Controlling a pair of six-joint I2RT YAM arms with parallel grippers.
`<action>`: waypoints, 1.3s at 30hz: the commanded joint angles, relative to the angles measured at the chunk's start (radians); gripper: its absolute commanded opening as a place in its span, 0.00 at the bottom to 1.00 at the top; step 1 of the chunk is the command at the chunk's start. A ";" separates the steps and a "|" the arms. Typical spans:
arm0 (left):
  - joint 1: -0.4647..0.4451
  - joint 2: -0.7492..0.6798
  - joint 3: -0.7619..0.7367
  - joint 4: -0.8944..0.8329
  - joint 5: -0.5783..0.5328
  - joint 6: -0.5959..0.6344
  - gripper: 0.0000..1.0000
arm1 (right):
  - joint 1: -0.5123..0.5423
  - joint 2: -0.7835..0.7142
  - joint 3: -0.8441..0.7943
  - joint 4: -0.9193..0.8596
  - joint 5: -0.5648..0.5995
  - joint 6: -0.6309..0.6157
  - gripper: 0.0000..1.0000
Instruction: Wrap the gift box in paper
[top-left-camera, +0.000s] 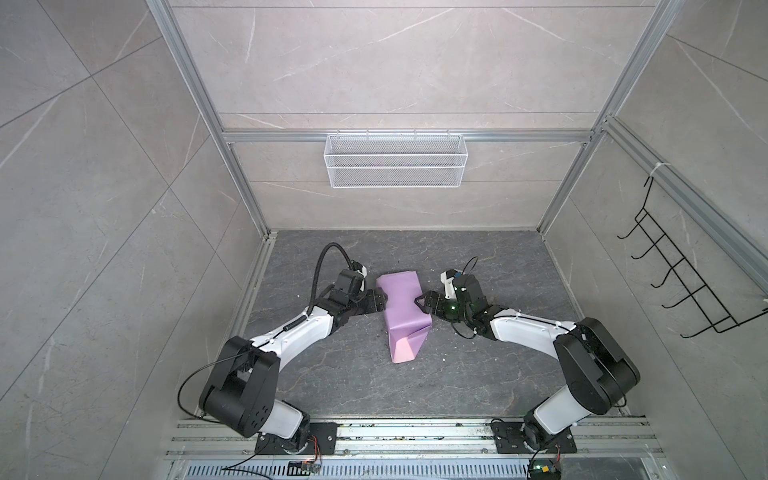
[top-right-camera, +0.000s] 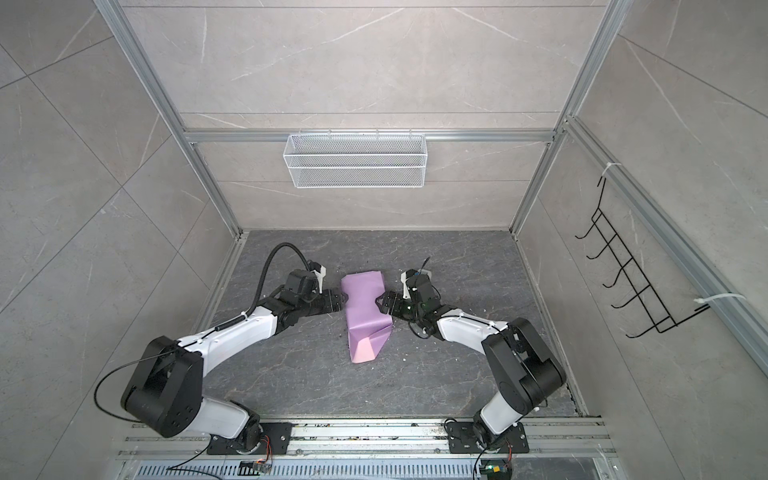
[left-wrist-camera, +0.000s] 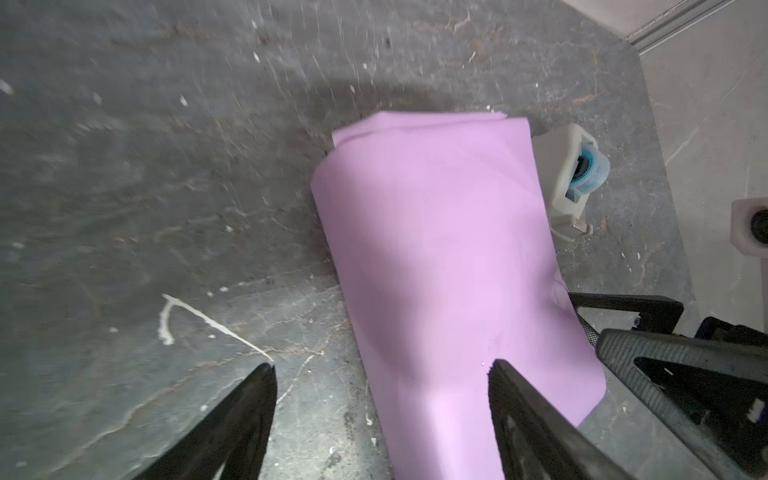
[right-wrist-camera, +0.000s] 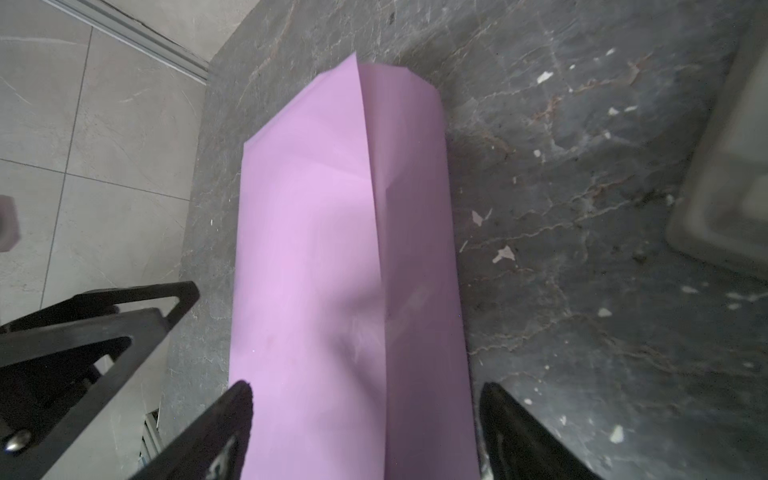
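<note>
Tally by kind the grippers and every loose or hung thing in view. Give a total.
2 grippers: left gripper, right gripper
1 sheet of paper, lilac
1 white device with blue roll
1 wire basket
1 black hook rack
Total: 6

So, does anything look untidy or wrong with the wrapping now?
Yes. The paper is folded into a long sleeve, but its near end is creased and gapes open, showing the pink inner face. White marks dot the table. The gift box is not visible.
</note>
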 joint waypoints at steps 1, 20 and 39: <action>-0.006 0.046 0.051 0.028 0.130 -0.100 0.78 | 0.010 0.013 0.021 -0.026 -0.033 0.001 0.87; -0.087 0.183 0.143 0.063 0.231 -0.100 0.74 | 0.063 -0.235 -0.228 0.003 0.008 0.091 0.87; -0.058 0.098 0.136 -0.021 0.132 -0.051 0.84 | 0.094 -0.350 -0.094 -0.320 0.219 -0.101 0.89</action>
